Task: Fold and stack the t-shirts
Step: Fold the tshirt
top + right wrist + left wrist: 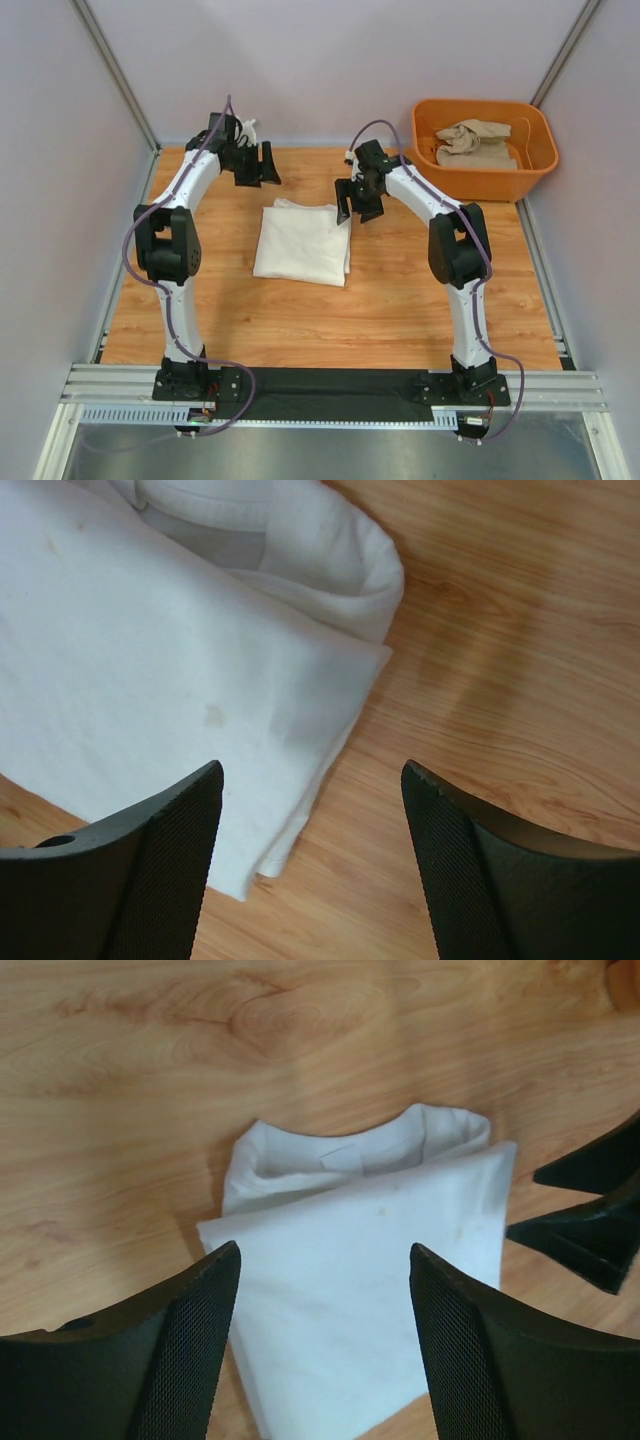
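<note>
Pale grey walls (pixel 330 60) close in a light wooden tabletop (pixel 400 310), and my two bases sit bolted along its near edge. Near the middle of the wood, between my arms, the cream-white t-shirt (pixel 302 243) lies folded into a flat rectangle, with its collar showing at the far end. A couple of faint yellowish specks mark the top layer.

My left gripper (pixel 257 168) hangs above the table just beyond the shirt's far left corner. Its jaws are spread and grasp nothing. Its wrist camera looks down between the black textured fingers (pixel 180 1350) onto the folded cloth, apart from it.

My right gripper (pixel 357 208) hovers by the shirt's far right corner. It is likewise released, with nothing between its fingers (pixel 150 880). From that wrist, the shirt's layered edge fills the left of the view and bare wood fills the right.

The sandy beige t-shirt (pixel 477 143) sits crumpled in the orange plastic tub (pixel 480 182) at the far right corner of the table. It is unfolded and well apart from the white one.
</note>
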Available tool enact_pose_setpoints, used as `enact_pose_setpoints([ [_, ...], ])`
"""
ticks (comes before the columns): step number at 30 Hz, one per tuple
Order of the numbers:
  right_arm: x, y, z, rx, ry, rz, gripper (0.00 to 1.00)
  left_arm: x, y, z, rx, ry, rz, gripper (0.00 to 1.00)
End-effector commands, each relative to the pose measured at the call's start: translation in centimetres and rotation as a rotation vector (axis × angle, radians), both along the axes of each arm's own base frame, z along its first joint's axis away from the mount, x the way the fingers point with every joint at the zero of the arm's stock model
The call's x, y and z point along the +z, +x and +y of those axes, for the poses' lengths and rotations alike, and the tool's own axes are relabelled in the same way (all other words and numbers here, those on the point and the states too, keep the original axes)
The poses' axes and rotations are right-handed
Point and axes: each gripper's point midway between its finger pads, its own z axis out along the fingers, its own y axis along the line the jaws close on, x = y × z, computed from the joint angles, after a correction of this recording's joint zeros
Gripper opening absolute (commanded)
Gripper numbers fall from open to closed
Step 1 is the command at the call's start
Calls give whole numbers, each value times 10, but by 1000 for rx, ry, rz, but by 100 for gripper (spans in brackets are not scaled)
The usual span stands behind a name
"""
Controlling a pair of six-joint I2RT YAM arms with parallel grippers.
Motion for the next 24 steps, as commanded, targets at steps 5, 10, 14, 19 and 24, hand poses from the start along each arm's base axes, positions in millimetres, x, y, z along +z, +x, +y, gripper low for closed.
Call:
enact_pose_setpoints([
  [5,1,31,-11,62,-25,-100,72,-66,-17,16,-103,85,184,75],
  [10,-4,44,-9,33,45,-86,69,-78,-15,8,-115,35,194,75],
  [14,-4,49,-6,36,99,-79,65,-81,-13,7,-113,26,197,72],
  [19,-8,47,3,66,147,-71,62,-86,-13,7,-111,27,205,68],
  [24,-6,48,13,70,206,-57,54,-92,-18,8,-103,31,219,56],
])
